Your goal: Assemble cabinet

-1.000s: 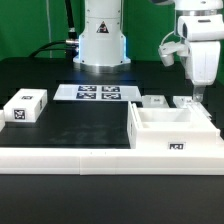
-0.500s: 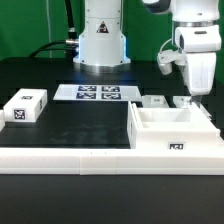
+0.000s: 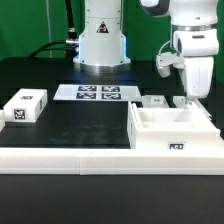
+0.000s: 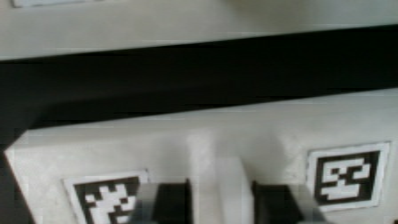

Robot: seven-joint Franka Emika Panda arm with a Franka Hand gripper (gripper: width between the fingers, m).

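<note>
step: take small white block (image 3: 186,102) behind cabinet (image 3: 175,143) | gripper (image 3: 190,97): fingers straddle it, clamped or not cannot be told | advice: centre on block, stay square, avoid cabinet wall

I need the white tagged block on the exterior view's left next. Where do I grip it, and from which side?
Come straight down from above and close across the two longer side faces of the white tagged block, near mid-length. It lies flat on the black table with nothing touching it, so both sides look free, and its flat parallel walls should suit a pinch grasp.
</note>
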